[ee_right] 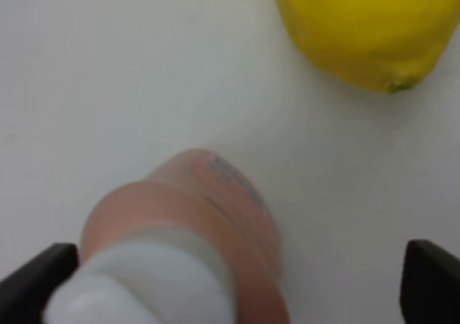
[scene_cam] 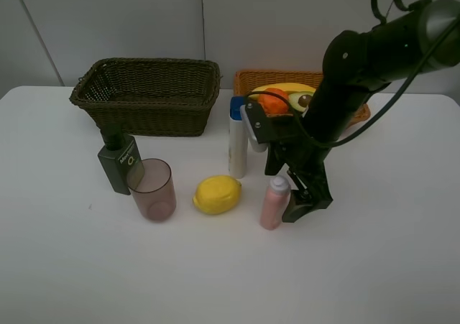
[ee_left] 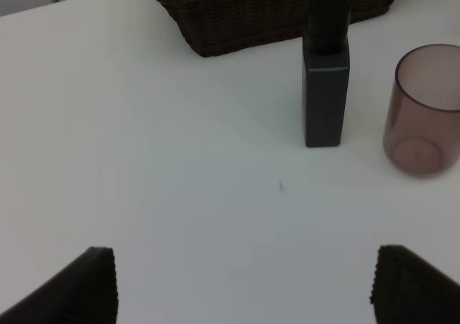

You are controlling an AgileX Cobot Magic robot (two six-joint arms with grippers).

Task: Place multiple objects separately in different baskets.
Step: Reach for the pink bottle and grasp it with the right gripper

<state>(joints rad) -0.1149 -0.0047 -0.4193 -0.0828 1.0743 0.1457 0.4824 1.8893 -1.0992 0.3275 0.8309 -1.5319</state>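
I count two baskets (scene_cam: 147, 98), three bottles (scene_cam: 237, 151) and one tumbler (scene_cam: 153, 189). Fruit: one lemon (scene_cam: 216, 194), one banana (scene_cam: 291, 88), one orange (scene_cam: 273, 101), one avocado half (scene_cam: 305, 100).

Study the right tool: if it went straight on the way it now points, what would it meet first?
The small pink white-capped bottle: it stands inside the open right tool, apparently untouched. Beyond it lies only the white table. Depth is hard to judge.
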